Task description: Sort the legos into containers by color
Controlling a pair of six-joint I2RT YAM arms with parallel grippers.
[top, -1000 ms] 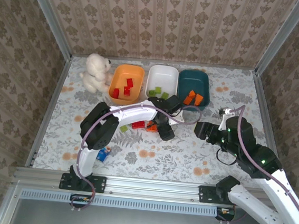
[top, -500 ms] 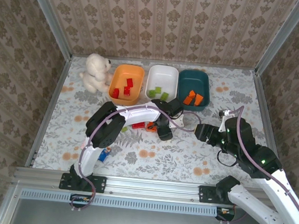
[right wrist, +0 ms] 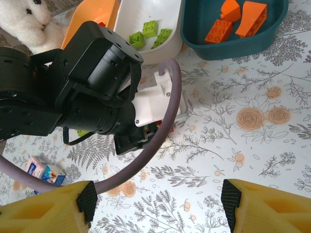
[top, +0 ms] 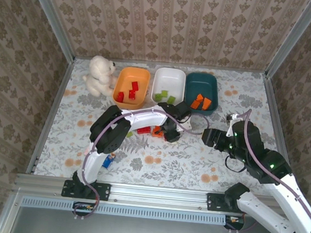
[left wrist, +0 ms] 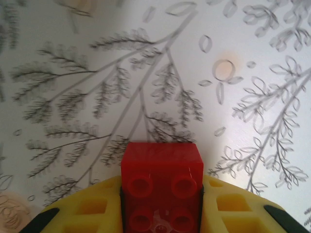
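The left gripper (left wrist: 161,213) had its fingers clamped on a red lego (left wrist: 161,165), low over the table at the bottom of its wrist view. The right gripper (right wrist: 155,206) stood partly open and empty. Red bricks lay in the orange tray (top: 129,76), green in the white tray (top: 169,78), and orange in the teal tray (top: 203,82). A few loose bricks (top: 145,130) at the centre were unsorted, so the job looked well past halfway.
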